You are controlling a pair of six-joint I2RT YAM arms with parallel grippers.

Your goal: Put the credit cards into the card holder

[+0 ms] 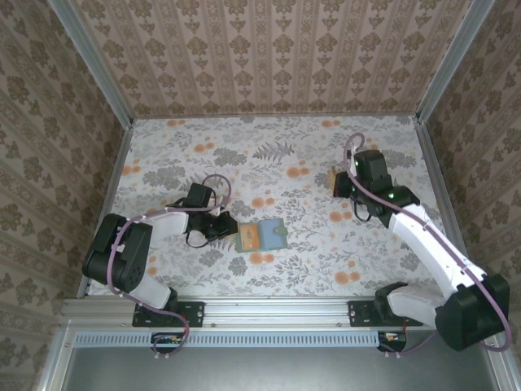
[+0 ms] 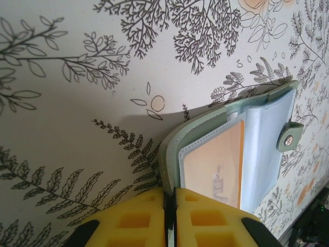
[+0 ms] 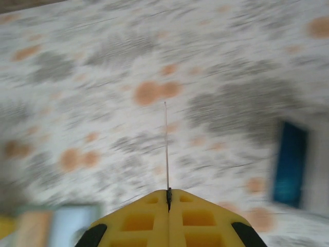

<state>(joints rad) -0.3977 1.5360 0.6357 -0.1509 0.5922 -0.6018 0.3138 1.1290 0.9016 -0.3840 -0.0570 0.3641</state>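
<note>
As walls (image 1: 244,57) hem the floral table (image 1: 244,163), left pincer (image 2: 170,198) clamps card holder (image 2: 172,149), right pincer (image 3: 168,193) seemingly a card (image 1: 333,181).

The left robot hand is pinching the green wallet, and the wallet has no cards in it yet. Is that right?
Not quite. The left gripper is shut on the edge of the card holder, but the holder is not empty: the left wrist view shows an orange card tucked in a clear sleeve inside.
</note>
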